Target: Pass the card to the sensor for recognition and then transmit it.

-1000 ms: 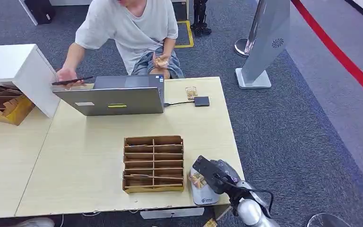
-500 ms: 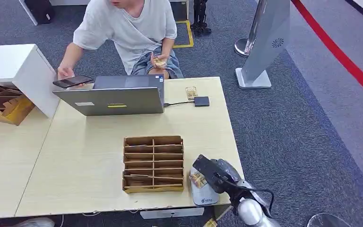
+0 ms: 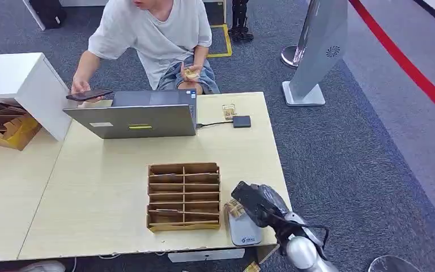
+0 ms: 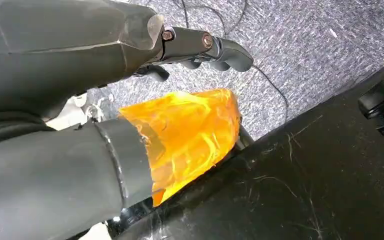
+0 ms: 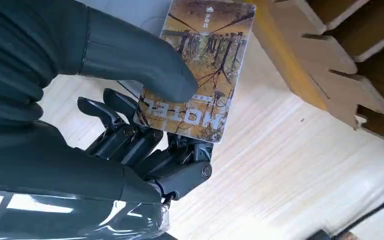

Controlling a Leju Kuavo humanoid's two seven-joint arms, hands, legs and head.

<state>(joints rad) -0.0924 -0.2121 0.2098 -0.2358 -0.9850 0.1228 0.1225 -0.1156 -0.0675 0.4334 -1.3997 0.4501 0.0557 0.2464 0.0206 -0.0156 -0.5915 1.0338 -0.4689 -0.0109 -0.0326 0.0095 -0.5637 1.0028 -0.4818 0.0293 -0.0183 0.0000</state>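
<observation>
On the left of the table (image 3: 90, 192) stands an open white box (image 3: 17, 85), and behind it a person (image 3: 153, 34) sits with a phone (image 3: 89, 94) in one hand, next to a grey laptop (image 3: 136, 119). In the middle lies a cardboard organizer (image 3: 184, 196) with many slots. To its right, near the table edge, rests a white sensor (image 3: 243, 231), and the right hand (image 3: 255, 204) hovers just above it.

By the look of it, the task is at the recognition step: the card (image 5: 197, 65) is already picked up and is presented over the sensor, but the passing on is not yet done. The right hand pinches the card between the thumb and the dark fingers (image 5: 145, 145) beneath it; the printed face is visible. The left hand (image 4: 195, 47) hangs over the carpet with its fingers extended, holding nothing.
</observation>
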